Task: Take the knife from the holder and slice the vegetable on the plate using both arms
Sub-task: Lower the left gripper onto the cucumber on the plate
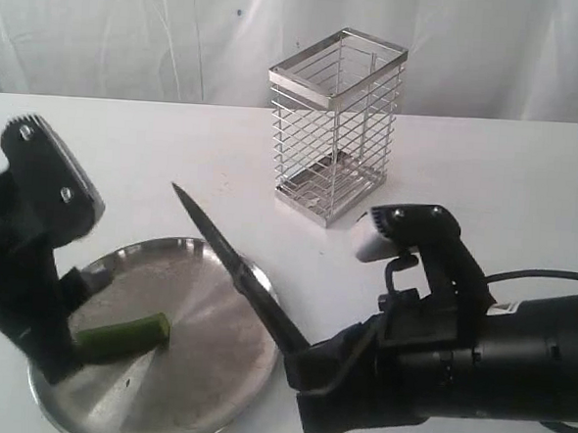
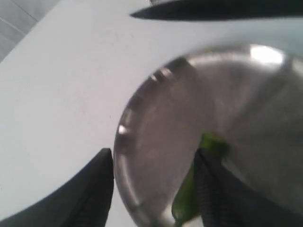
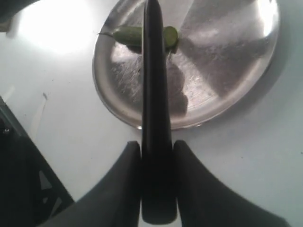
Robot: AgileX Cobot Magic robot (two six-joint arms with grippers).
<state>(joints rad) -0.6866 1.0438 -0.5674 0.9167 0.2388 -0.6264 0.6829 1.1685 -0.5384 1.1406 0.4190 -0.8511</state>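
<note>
Right gripper (image 3: 157,156) is pinching the knife (image 1: 237,267), blade hovering over the plate (image 1: 210,379). Left gripper (image 2: 154,156) is gaping beside the vegetable (image 1: 125,332) lying on the plate; pinning it first should steady the cut.

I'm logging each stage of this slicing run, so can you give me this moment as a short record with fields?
plate: round, shallow, brushed steel, on the white table
holder: tall silver wire cage, upright, beyond the plate
vegetable: small, dark green, pepper-like, lying on the plate
knife: long, slim, all dark; raised tip-up over the plate, clear of the vegetable
left gripper: open, vegetable beside one finger
right gripper: shut on the knife's handle
</note>
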